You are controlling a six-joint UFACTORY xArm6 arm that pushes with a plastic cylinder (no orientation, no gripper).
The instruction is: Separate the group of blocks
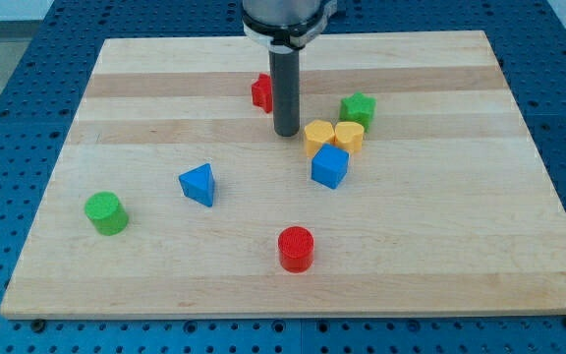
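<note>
My tip (286,133) rests on the board just left of a cluster of blocks. The cluster holds a yellow hexagonal block (317,137), a yellow heart-shaped block (349,136), a blue cube (329,166) below them, and a green star-shaped block (358,109) above right. The tip stands a small gap from the yellow hexagonal block. A red block (260,92) sits behind the rod, partly hidden by it; its shape is unclear.
A blue triangular block (198,184) lies left of centre. A green cylinder (105,212) stands near the board's left edge. A red cylinder (296,248) stands near the bottom edge. The wooden board (460,246) lies on a blue perforated table.
</note>
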